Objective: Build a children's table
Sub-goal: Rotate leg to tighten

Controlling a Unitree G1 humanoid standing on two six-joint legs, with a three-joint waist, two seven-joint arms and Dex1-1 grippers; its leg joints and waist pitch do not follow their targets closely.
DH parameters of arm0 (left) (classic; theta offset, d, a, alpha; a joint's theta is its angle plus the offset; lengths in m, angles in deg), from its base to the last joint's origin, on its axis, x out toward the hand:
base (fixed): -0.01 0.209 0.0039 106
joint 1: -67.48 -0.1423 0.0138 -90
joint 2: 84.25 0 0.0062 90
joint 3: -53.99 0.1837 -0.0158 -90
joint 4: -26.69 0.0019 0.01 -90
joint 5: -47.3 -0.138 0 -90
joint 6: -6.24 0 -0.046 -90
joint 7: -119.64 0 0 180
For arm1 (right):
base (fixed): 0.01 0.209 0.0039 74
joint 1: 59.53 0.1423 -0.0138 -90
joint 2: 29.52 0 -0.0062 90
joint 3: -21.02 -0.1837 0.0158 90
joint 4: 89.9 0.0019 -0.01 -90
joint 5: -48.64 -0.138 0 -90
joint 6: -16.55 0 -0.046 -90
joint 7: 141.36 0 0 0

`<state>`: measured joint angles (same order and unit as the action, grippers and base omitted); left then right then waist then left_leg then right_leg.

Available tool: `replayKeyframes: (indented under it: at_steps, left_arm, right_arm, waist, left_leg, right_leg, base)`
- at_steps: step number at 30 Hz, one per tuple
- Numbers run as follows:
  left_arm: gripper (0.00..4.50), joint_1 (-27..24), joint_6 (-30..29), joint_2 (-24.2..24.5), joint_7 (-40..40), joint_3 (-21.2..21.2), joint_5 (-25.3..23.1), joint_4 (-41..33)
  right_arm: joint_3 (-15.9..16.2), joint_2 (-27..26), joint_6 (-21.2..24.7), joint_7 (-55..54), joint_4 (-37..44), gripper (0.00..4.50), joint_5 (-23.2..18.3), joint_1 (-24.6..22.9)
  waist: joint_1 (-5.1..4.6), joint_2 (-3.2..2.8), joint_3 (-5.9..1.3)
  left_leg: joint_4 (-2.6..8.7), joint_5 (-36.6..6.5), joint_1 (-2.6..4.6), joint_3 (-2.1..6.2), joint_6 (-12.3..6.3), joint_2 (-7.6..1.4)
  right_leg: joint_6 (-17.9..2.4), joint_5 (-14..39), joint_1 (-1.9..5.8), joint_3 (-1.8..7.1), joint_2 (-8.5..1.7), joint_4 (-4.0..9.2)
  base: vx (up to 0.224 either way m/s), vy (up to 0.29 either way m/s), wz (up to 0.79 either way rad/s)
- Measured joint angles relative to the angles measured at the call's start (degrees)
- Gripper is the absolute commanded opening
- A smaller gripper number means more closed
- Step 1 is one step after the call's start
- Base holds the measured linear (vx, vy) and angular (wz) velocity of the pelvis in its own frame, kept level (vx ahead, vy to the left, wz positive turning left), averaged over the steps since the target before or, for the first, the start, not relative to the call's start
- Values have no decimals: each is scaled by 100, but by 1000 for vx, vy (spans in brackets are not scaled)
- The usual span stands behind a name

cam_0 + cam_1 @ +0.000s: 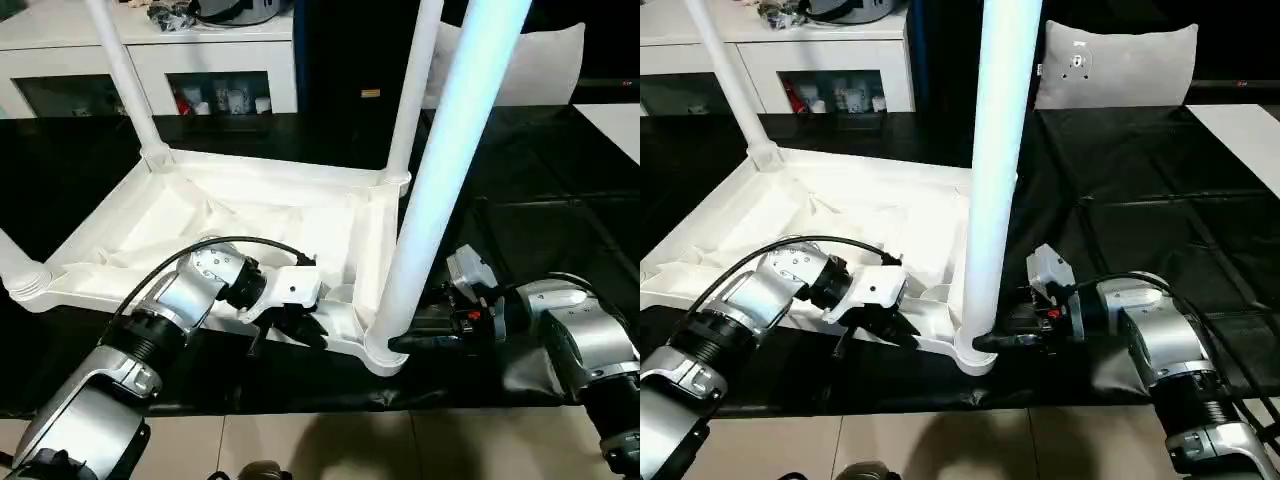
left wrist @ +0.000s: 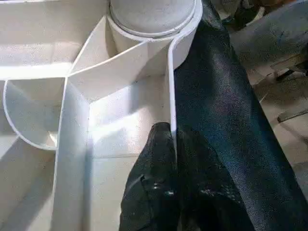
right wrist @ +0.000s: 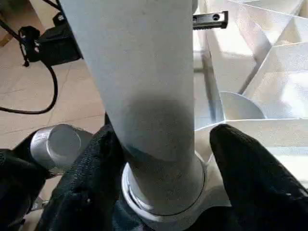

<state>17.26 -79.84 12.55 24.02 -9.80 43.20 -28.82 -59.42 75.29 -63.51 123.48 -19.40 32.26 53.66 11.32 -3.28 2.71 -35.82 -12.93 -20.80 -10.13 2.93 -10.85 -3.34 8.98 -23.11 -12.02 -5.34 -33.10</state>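
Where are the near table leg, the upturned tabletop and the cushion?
near leg (image 1: pixel 995 180), right eye view, middle of its shaft.
tabletop (image 1: pixel 250 215), left eye view, ribbed underside.
cushion (image 1: pixel 1120 65), right eye view, its front face.

Both eye views look forward and down from the head over the silver forearms, sharing the upturned table top and its near corner leg. The left wrist camera sits close against the top's rim. The right wrist camera looks closely at that leg's base.
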Motion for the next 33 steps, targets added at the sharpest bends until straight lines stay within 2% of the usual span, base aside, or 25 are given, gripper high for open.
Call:
replayKeyframes:
  at_steps: [6, 8, 11, 16, 19, 23, 27, 29, 33]
  left_arm:
    - [0, 1, 35, 1, 2, -1, -3, 6]
    - [0, 1, 33, 1, 15, -4, 0, 6]
    - [0, -2, -117, -37, 36, -43, 23, 4]
    - [0, -29, -690, -108, -121, -130, 79, -75]
    - [0, -24, -1261, -195, -755, -344, -72, -78]
    - [0, 10, -1929, -619, -1688, -595, -217, -45]
    - [0, 130, -2492, -1189, -2821, -861, -285, 107]
    - [0, 205, -2620, -1492, -3400, -987, -348, 222]
    - [0, 227, -2662, -1745, -3925, -1071, -363, 246]
  right_arm:
    - [20, -1, 86, 112, 1, 231, -29, 0]
    - [21, 0, 143, 117, 4, 201, -55, -1]
    - [-6, 2, 262, 85, 92, 193, -85, -58]
    - [-121, -147, 593, -420, 474, 190, -123, -313]
    - [-337, -540, 765, -1412, 529, 189, 85, -337]
    - [-742, -1074, 977, -2789, 340, 189, 306, -239]
    - [-1072, -1765, 1125, -4419, 138, 188, 605, 22]
    - [-1240, -2151, 1135, -5259, 30, 188, 766, 173]
    - [-1371, -2494, 924, -6043, -128, 188, 842, 290]
  waist:
    - [0, 1, 0]
    - [0, 1, 0]
    - [5, 1, 0]
    - [-5, 0, 0]
    - [-115, 0, 1]
    - [-408, 6, 5]
    - [-637, 2, 2]
    - [-682, 2, 2]
    - [-664, 2, 1]
  left_leg:
    - [0, 0, -1, 0, 0, 0]
    - [0, 0, -1, 0, 0, 0]
    - [1, -1, -2, 0, 0, 0]
    - [2, 1, 1, 0, 2, -1]
    - [5, -1, 47, -1, 36, 2]
    - [11, -6, 85, 0, 48, -1]
    - [21, -15, 78, 10, 35, -4]
    - [22, -24, 72, 10, 24, 6]
    - [51, -17, 59, 10, -11, 7]
  right_leg:
    - [0, 0, 0, 0, 0, 1]
    - [0, 0, 0, 0, 0, 1]
    - [1, 1, -1, 0, 0, 2]
    - [1, 1, 4, 0, 1, -1]
    - [-3, -13, 31, 1, 3, 4]
    - [15, -24, 92, -23, 5, 63]
    - [31, -36, 118, -44, 6, 130]
    - [28, -44, 115, -37, 3, 130]
    - [33, -30, 96, -31, 5, 125]
  base:
    - [0, 0, 0]
    - [0, 0, 0]
    - [0, 0, 0]
    - [0, 0, 0]
    - [0, 0, 0]
    - [0, 0, 0]
    - [0, 0, 0]
    - [0, 0, 0]
    - [0, 0, 0]
